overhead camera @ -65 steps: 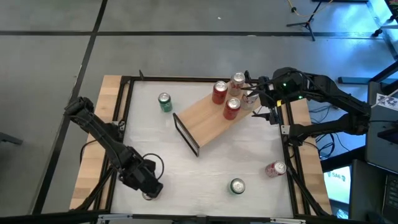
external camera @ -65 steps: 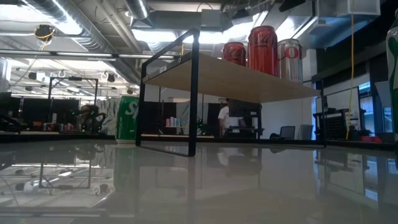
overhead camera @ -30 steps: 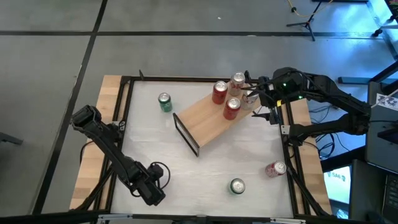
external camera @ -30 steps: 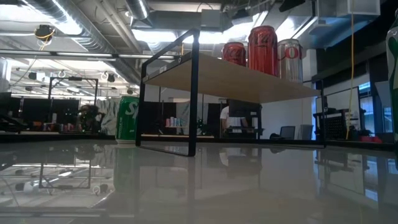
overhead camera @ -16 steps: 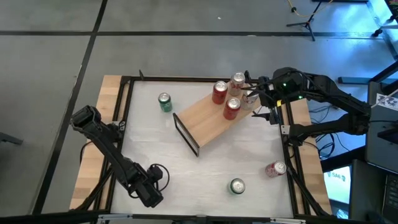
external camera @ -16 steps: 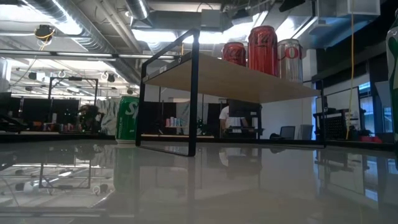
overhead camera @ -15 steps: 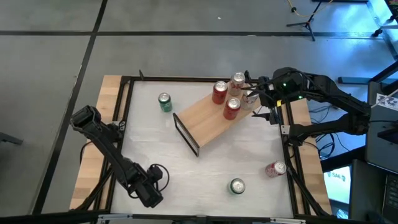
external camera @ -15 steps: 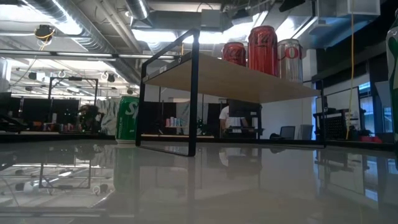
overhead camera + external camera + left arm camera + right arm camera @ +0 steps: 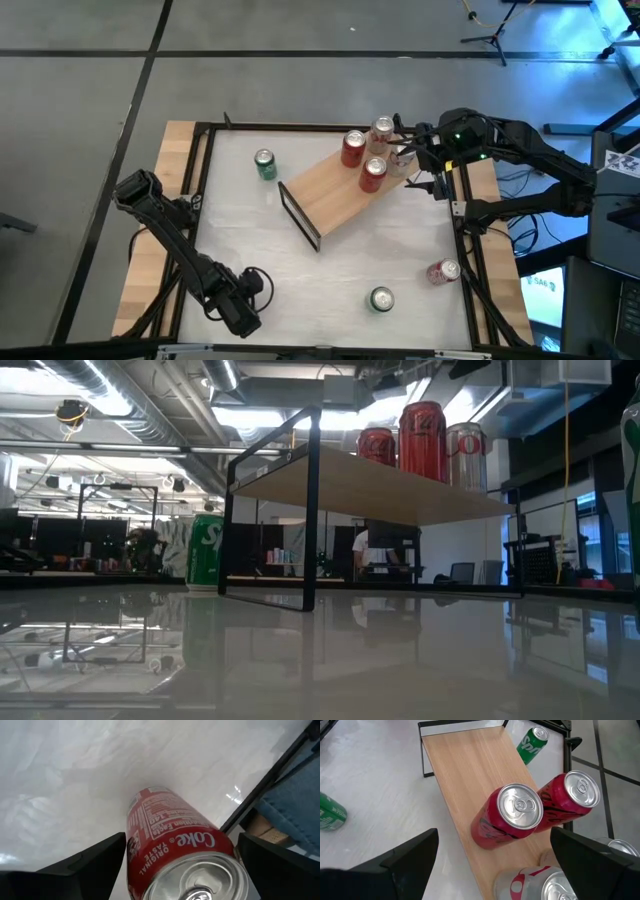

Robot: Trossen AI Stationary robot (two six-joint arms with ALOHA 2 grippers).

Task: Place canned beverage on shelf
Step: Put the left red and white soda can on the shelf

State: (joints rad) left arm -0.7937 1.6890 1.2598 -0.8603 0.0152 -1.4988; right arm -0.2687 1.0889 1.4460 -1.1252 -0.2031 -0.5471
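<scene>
White tabletop (image 9: 330,250), shelf (image 9: 335,190) angled across the far half – four cans on its right end. Left gripper (image 9: 175,870) at the near-left corner, fingers spread wide around an upright Coke can (image 9: 175,855), not clamped. Right gripper (image 9: 495,865) wide, empty, hovering over the shelf's cans.

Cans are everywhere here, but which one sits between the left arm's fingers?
The red Coke can, upright on the table's near-left corner. The left gripper brackets it with open fingers; every other can stands on the shelf or farther off.
</scene>
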